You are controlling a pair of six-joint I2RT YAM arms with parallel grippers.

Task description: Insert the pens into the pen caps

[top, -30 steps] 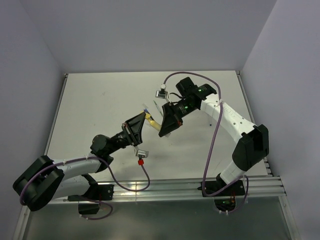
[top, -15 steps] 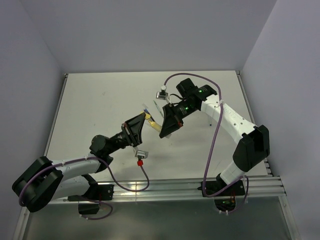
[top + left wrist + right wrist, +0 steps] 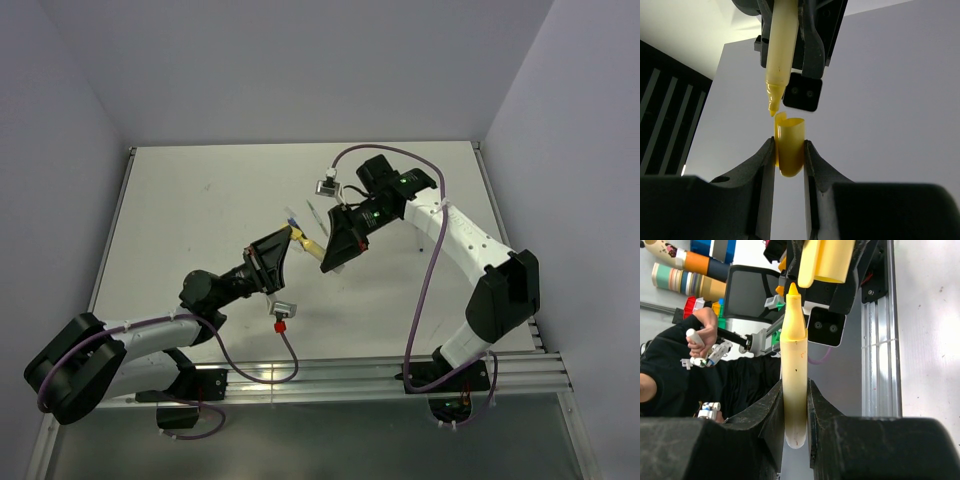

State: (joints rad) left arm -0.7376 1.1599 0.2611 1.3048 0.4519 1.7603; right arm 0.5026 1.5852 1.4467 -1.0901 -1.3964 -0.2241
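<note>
My left gripper is shut on the bright yellow pen cap, its open mouth facing the right gripper. My right gripper is shut on the pale yellow pen. In the left wrist view the pen points its tip at the cap's rim, just short of it and slightly to the left. In the right wrist view the cap sits just beyond the tip and a little to the right. In the top view the left gripper and right gripper meet above mid-table with the pen between them.
Small pale thin items lie on the white table just behind the grippers; I cannot tell what each one is. Purple cables loop from both arms. An aluminium rail runs along the near edge.
My right arm has shifted slightly toward the far right with the pen. The pen tip stays close to the cap. The left arm has barely moved.
</note>
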